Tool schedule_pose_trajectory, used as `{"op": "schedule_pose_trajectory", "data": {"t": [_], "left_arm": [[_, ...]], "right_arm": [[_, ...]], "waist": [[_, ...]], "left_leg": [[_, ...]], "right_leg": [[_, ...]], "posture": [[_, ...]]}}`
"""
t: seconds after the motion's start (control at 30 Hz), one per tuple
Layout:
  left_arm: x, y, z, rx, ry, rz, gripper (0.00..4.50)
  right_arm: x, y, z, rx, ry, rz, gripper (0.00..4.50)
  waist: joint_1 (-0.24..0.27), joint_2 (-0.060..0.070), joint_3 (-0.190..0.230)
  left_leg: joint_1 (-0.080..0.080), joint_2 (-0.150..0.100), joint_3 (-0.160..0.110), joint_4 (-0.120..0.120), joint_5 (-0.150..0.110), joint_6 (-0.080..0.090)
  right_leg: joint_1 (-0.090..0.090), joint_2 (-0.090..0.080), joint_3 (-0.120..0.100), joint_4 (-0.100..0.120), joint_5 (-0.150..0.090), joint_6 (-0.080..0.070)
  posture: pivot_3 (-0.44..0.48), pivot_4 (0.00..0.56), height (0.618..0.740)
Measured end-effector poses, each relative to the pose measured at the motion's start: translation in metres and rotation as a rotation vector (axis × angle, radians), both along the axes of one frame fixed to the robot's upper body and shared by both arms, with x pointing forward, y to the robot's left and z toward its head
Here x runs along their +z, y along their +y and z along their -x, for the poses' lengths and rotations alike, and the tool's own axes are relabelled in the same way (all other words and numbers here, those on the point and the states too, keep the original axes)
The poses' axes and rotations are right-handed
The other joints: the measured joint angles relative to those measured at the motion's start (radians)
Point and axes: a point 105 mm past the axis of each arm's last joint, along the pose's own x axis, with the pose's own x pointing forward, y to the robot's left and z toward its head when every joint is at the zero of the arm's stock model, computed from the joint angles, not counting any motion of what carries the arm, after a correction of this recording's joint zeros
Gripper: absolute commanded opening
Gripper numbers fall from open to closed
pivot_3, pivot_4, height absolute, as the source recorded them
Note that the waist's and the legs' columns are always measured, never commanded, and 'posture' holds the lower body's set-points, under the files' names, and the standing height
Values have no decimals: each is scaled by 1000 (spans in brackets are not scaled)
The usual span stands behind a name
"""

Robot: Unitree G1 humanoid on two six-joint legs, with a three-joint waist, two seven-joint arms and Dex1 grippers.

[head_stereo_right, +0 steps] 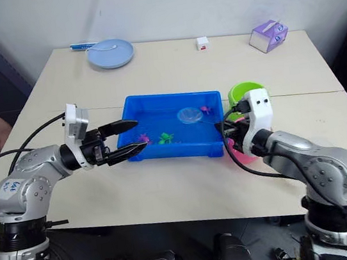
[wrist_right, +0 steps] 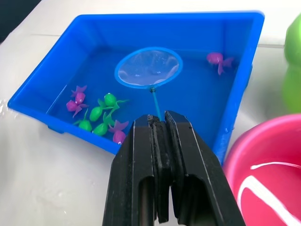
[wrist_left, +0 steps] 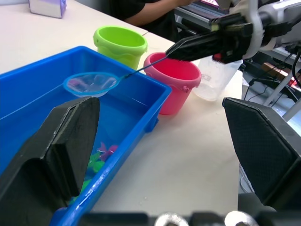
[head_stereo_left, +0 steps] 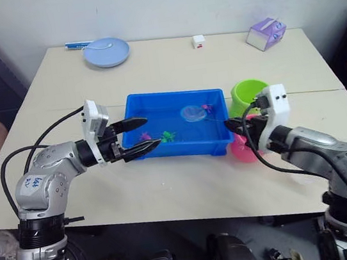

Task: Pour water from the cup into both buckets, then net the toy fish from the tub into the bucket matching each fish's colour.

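The right tool [wrist_right: 162, 123] is clamped on the thin dark handle of the net [wrist_right: 148, 68], its two black fingers pressed together with the handle running forward from between them. The net's light blue hoop lies ahead of that tool, over the water inside the blue tub [head_stereo_left: 133, 107], toward the tub's far side. A single magenta fish [wrist_right: 217, 60] sits just beside the hoop, near the tub's corner closest to the green bucket [head_stereo_left: 248, 93]. The other toy fish [wrist_right: 96, 115], green and magenta mixed, are clustered on the far side of the hoop from that lone fish, in the tub's corner nearest the left tool.

The left tool [head_stereo_left: 141, 136] is spread wide and holds nothing; its fingertips [head_stereo_left: 152, 145] reach over the tub's near left corner, one finger above the rim and one over the water.

The pink bucket [wrist_left: 174, 77] stands just beside the right tool, against the end of the tub, with the green bucket just behind it. The clear cup [wrist_left: 214, 77] stands on the counter [head_stereo_left: 188, 189] next to the pink bucket, under the right arm.

Farther off on the counter, well apart from both tools, are a pale blue plate [head_stereo_left: 106, 51], a small white box [head_stereo_left: 198, 41] and a purple tissue pack [head_stereo_left: 266, 33].
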Motion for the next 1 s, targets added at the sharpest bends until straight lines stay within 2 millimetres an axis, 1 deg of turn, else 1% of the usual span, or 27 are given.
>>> {"op": "schedule_pose_trajectory", "data": {"t": [0.1,0.27,0.43,0.57,0.77,1.0], "left_arm": [[2,-1,-3,27,-29,14,4500],[2,-2,-4,38,-33,14,4500],[-13,-6,-1,23,-1,-14,4500],[-12,-3,-1,32,-20,-32,4500],[-10,-2,-2,39,-35,-38,4500],[-10,-3,-2,41,-41,-39,4500]], "right_arm": [[-11,0,-8,-48,61,-26,774],[-19,-2,-12,-89,95,-28,774],[-29,-2,-19,-131,135,-56,774],[-29,-3,-27,-164,132,-62,774],[-26,-12,-43,-237,108,-55,774],[-25,-14,-49,-250,95,-46,774]], "waist": [[0,0,0],[-5,1,0],[-6,2,0],[-6,2,0],[-5,3,0],[-6,3,1]], "left_leg": [[0,0,0,0,0,0],[0,0,0,0,0,0],[0,0,1,-1,0,0],[0,0,1,-1,0,0],[0,0,1,-1,0,0],[0,1,1,-1,0,0]], "right_leg": [[0,0,0,0,0,0],[0,1,0,0,0,0],[-1,1,1,0,0,0],[-1,2,2,0,0,0],[-1,1,2,0,0,0],[-1,1,2,0,0,0]], "posture": [[0,150,740],[0,150,740],[0,150,740],[0,150,740],[0,150,740],[0,150,740]]}}
